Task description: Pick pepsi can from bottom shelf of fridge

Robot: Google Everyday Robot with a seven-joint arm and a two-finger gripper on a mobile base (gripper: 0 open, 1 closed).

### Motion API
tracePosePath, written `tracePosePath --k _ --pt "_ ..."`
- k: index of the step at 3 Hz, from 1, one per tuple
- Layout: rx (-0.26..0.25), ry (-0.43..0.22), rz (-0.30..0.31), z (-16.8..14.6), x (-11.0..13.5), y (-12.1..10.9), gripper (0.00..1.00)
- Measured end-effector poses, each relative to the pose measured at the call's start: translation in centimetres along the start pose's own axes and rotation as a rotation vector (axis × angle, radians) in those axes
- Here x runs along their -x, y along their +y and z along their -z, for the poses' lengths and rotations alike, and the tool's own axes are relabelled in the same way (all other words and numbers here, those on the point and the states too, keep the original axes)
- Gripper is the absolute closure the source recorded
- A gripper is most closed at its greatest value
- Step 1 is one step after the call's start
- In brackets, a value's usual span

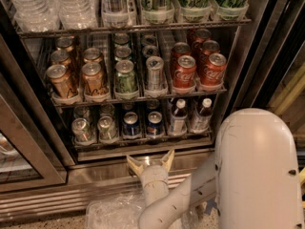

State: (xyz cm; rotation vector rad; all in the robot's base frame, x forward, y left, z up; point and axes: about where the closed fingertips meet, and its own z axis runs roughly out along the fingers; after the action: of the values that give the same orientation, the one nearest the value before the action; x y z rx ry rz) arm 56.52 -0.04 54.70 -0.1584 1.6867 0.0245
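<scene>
Pepsi can stands at the front of the bottom shelf of the fridge, and the gripper hangs just below it, outside the steel lip
Well to the left of the pepsi can stand two silver cans in their own lanes; just beside it on the left is a second dark blue can. Straight below it the gripper's pale fingers are spread apart with nothing between them, tips pointing up at the shelf lip and not touching any can. Just right of the pepsi can stand two dark bottles with white caps, and on the rack above and to its right are red Coca-Cola cans. Low on the right of it looms the robot's white arm
</scene>
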Motion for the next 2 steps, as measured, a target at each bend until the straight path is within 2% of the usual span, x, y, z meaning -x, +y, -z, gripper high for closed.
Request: tracePosePath --k 1,2 --pt "-0.048 -0.068 0.019 -0.91 0.04 0.63 0.00" --pt "-0.048 -0.068 0.019 -0.91 0.04 0.63 0.00"
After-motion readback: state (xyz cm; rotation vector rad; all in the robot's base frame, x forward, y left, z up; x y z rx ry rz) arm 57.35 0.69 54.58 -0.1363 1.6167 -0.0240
